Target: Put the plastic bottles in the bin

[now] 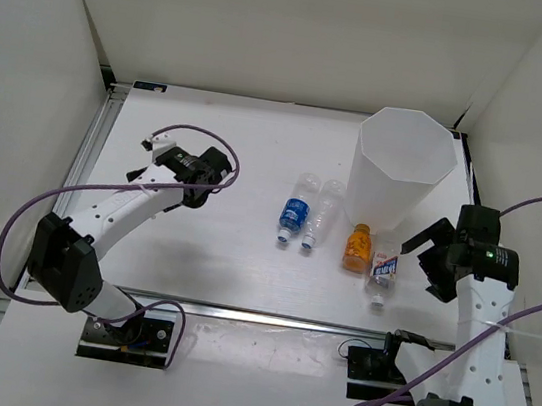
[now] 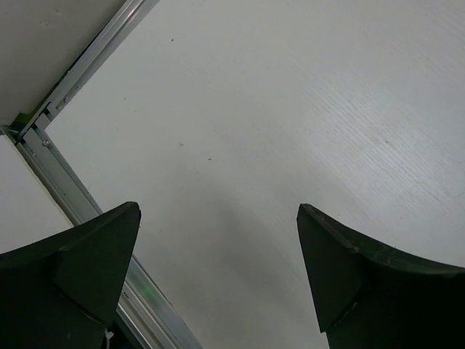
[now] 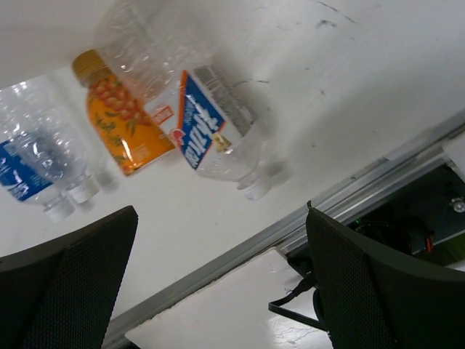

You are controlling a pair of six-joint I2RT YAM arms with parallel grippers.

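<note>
Four bottles lie in a row on the white table: one with a blue label (image 1: 294,213), a plain clear one (image 1: 322,213), a short orange one (image 1: 358,248) and one with a white printed label (image 1: 383,269). The white bin (image 1: 378,193) stands upright just behind them. My right gripper (image 1: 426,260) is open and empty, just right of the printed-label bottle (image 3: 211,127). The orange bottle (image 3: 123,120) and the clear bottles (image 3: 58,153) also show in the right wrist view, beyond the open gripper (image 3: 218,254). My left gripper (image 1: 153,149) is open and empty at the far left (image 2: 218,247), far from the bottles.
An aluminium rail (image 1: 265,316) runs along the table's near edge, and another (image 2: 65,182) along its left edge. White walls enclose the table on the left, back and right. A purple cable (image 1: 199,137) loops above the left wrist.
</note>
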